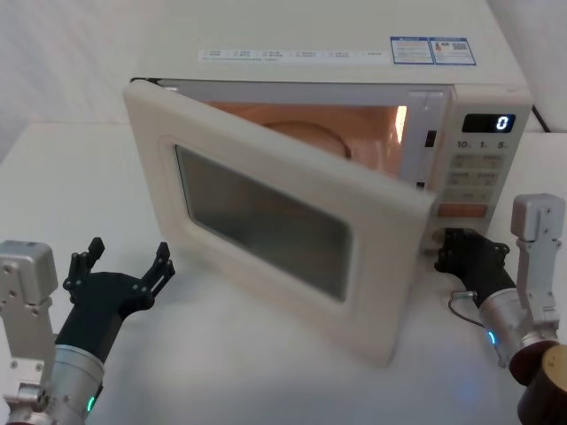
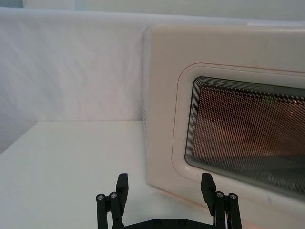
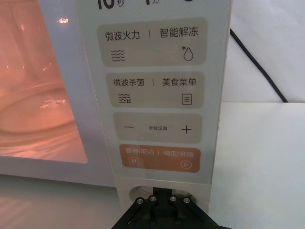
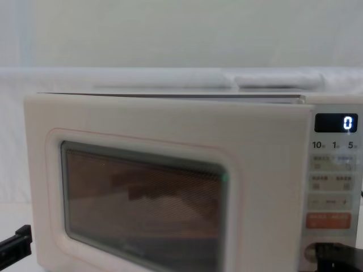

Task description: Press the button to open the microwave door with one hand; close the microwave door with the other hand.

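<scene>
Cream microwave door (image 1: 266, 212) stands swung open, cavity lit orange. The right claw (image 1: 461, 252) rests at the button (image 3: 162, 193); it is clenched. The left claw (image 1: 124, 270), fingers spread, waits near the door's hinge side: best to push flat near the free edge.

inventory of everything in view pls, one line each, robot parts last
microwave: 1, cream-white, at the back of the table, cavity lit orange
microwave door: 1, cream with dark window, swung partly open toward the robot's left
button: 1, cream, at the bottom of the keypad strip, right gripper at it
display: 1, black, showing 0, top of the keypad strip
table: 1, white, under the microwave
cable: 1, black, right of the microwave
left gripper: 1, black, open, left of the door
right gripper: 1, black, at the button
</scene>
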